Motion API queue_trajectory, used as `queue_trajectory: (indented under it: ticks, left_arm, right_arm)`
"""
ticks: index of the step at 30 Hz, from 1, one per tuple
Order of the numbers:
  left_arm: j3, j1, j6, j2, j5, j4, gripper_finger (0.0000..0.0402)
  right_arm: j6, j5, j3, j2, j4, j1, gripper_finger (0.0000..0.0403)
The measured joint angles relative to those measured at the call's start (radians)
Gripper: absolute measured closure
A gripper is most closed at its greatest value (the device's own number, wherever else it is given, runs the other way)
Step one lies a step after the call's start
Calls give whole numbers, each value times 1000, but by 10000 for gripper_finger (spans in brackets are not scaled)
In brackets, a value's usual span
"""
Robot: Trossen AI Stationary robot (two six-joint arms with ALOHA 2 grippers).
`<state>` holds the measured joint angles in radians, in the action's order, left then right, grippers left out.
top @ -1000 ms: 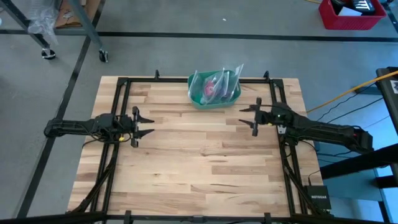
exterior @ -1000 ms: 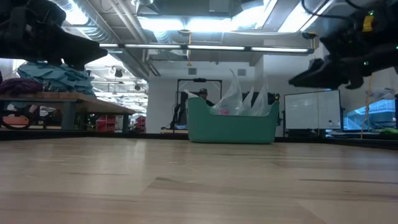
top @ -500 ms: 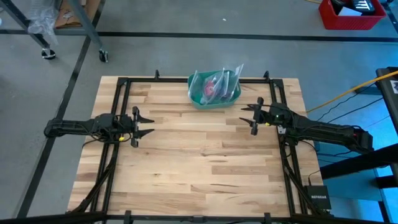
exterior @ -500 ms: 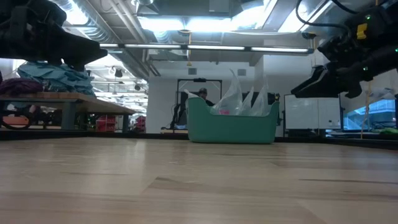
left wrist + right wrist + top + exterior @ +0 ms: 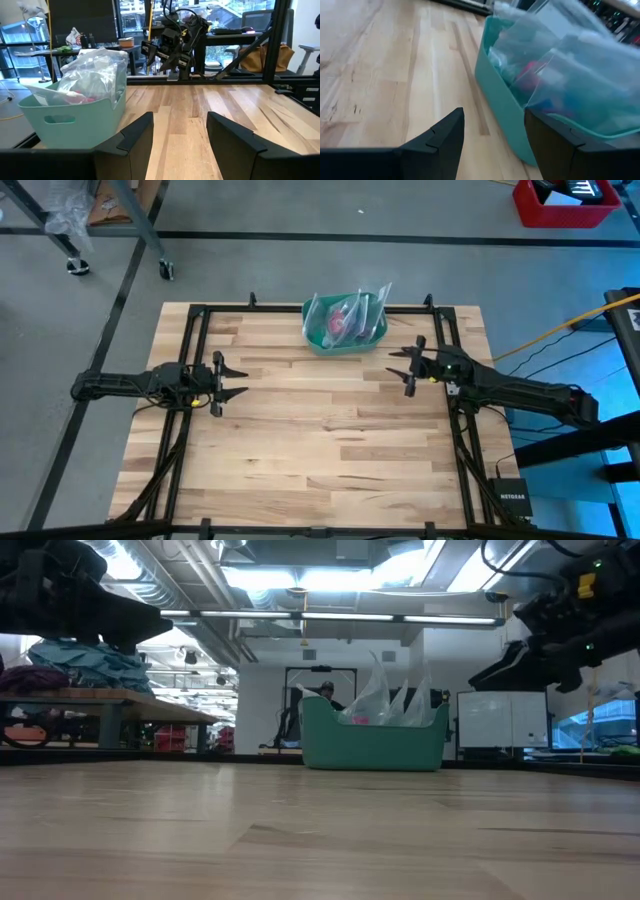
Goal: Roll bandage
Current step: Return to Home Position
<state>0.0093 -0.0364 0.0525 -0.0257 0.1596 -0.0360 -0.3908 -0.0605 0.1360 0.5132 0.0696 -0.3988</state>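
- The bowl (image 5: 345, 348) sits at the far edge of the surface (image 5: 320, 450), about midway across
- A clear bag (image 5: 367, 302) is stuffed into it, and its crinkled top pokes up well above the rim
- The bandage (image 5: 335, 326) is inside that bag, down in the bowl, and shows as a pink patch through the plastic
- The right gripper (image 5: 389, 364) hangs over the wood just beside the bowl, on the bowl's right and a little nearer; its fingers are spread wide with nothing between them
- The left gripper (image 5: 245, 381) hovers over the left part of the surface, well apart from the bowl; its fingers are also spread and empty, pointing toward the middle
- Seen from surface height, both arms hang clear of the wood, and nothing else lies on the boards in front of the bowl
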Motion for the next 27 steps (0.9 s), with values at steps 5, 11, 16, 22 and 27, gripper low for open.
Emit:
queue_trajectory:
  ticks: [5, 11, 16, 22, 27]
  left_arm:
    - [0, -1, 0, 0, 0, 0, 226]
    - [0, -1, 0, 0, 0, 0, 226]
    - [0, -1, 0, 0, 0, 0, 226]
    - [0, -1, 0, 0, 0, 0, 226]
    - [0, -1, 0, 0, 0, 0, 226]
  right_arm:
    - [0, 1, 0, -105, -27, 0, 194]
    - [0, 9, 0, -217, -26, 19, 194]
    - [0, 26, 0, -249, -26, 125, 194]
    - [0, 23, 0, -249, -27, 229, 194]
    - [0, 17, 0, -280, -33, 236, 194]
